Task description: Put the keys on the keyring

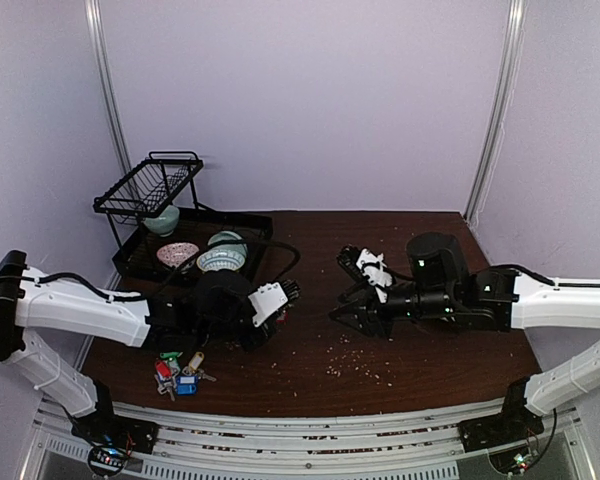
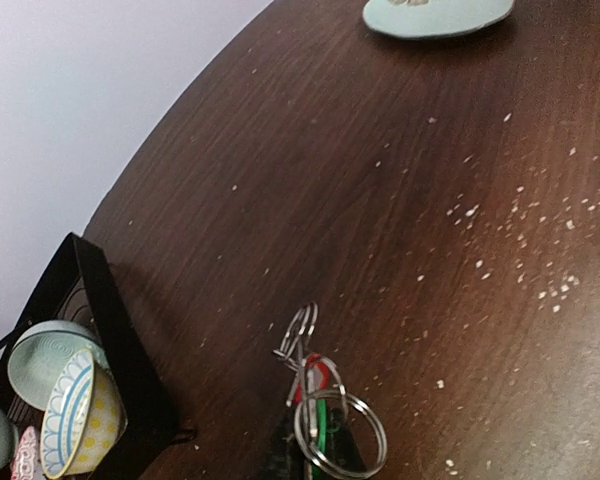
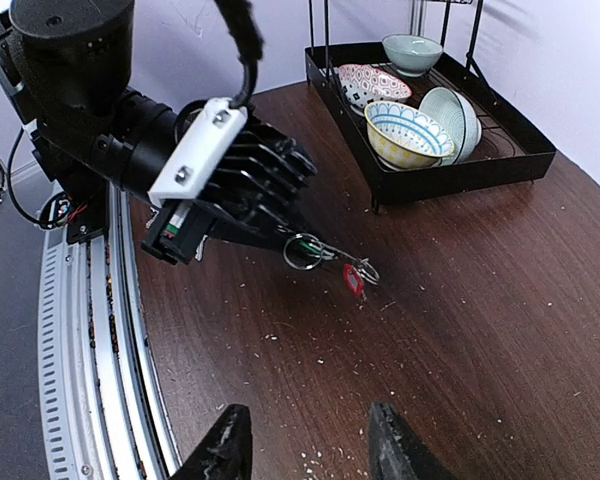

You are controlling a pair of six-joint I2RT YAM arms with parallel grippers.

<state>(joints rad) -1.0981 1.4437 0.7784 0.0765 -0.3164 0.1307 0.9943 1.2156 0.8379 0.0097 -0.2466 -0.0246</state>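
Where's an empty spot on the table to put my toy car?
Bare wood lies along the front edge between the keys and the right arm, and at the back beside the dish tray. The middle, between both jaws, has only scattered crumbs.

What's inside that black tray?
The black tray holds four bowls: a pale green bowl, a pink-patterned bowl, a yellow-and-blue bowl and a tipped green bowl. Anything beneath them is hidden.

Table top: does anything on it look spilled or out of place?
Yes. Small pale crumbs lie scattered over the dark wooden table, thickest in the middle near the front edge. They look like spilled debris.
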